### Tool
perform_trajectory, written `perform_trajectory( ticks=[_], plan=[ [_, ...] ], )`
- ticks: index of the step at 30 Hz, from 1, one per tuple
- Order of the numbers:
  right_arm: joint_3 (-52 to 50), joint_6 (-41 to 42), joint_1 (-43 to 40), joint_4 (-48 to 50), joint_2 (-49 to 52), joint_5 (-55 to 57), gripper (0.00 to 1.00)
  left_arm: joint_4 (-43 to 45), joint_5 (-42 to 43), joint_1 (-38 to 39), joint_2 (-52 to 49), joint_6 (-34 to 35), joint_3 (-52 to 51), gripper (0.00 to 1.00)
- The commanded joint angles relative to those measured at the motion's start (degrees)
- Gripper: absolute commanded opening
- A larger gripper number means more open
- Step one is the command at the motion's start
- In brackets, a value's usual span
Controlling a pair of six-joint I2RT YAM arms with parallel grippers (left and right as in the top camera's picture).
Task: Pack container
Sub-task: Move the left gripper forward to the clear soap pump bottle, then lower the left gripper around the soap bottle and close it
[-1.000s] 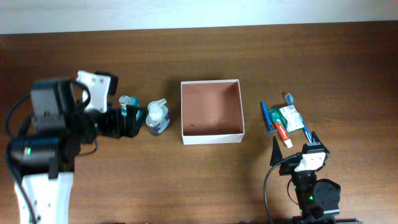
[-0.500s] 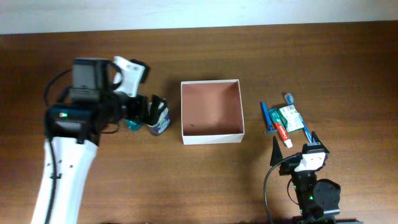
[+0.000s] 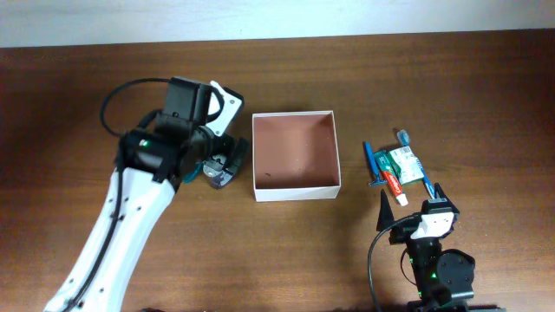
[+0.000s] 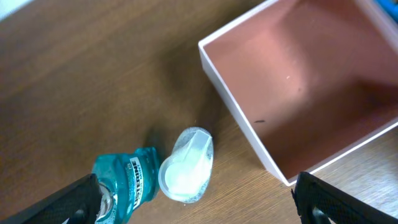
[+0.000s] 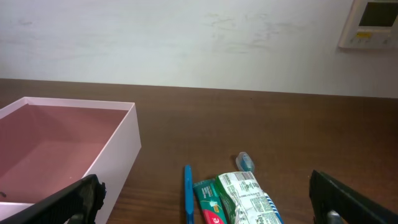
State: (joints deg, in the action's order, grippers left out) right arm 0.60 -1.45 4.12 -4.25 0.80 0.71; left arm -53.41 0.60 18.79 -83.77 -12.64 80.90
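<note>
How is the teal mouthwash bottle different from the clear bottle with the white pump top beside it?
The teal mouthwash bottle is blue-green with a printed label; the clear pump bottle is colourless with a white top. The clear one is nearer the white-walled square container, the teal one farther. Both are on the wooden table, outside the container.

The container (image 3: 294, 154) sits mid-frame in the overhead view, on the table (image 3: 347, 69). Just left of it is a pump bottle (image 4: 185, 165), and the mouthwash bottle (image 4: 124, 183) is close against that bottle's left. The left gripper (image 3: 232, 163) hangs above both. Apart to the container's right lie a razor (image 3: 371, 165), toothpaste tube (image 3: 393, 185), packet (image 3: 403, 162) and toothbrush (image 3: 426, 185), bunched together. The right gripper (image 3: 411, 198) sits just below them, at lower right.
</note>
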Motion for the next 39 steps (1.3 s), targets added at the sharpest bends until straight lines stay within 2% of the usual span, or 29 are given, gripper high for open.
perform_trajectory(
  ticks=[1, 5, 6, 9, 24, 34, 39],
  plan=[
    [-0.28, 0.15, 0.33, -0.39, -0.48, -0.07, 0.98, -0.2, -1.9, 0.0, -3.67, -0.98, 0.96, 0.99],
    [-0.28, 0.17, 0.33, -0.39, -0.48, -0.07, 0.98, -0.17, -1.9, -0.09, -7.13, -1.18, 0.96, 0.89],
    [-0.28, 0.15, 0.33, -0.39, -0.48, -0.07, 0.98, -0.2, -1.92, -0.11, -7.8, -1.18, 0.96, 0.81],
    [-0.28, 0.17, 0.33, -0.39, -0.48, -0.07, 0.98, -0.2, -1.9, -0.2, -9.2, -1.16, 0.96, 0.71],
    [-0.28, 0.17, 0.33, -0.39, -0.48, -0.07, 0.98, -1.49, -2.49, -2.4, -12.26, -0.68, 0.9, 0.66],
    [-0.28, 0.15, 0.33, -0.39, -0.48, -0.07, 0.98, -1.46, 1.36, -3.19, -12.35, -0.72, 0.9, 0.66],
    [-0.28, 0.17, 0.33, -0.39, -0.48, -0.07, 0.98, -1.49, 1.33, -3.19, -12.57, -0.72, 0.87, 0.62]
  ],
)
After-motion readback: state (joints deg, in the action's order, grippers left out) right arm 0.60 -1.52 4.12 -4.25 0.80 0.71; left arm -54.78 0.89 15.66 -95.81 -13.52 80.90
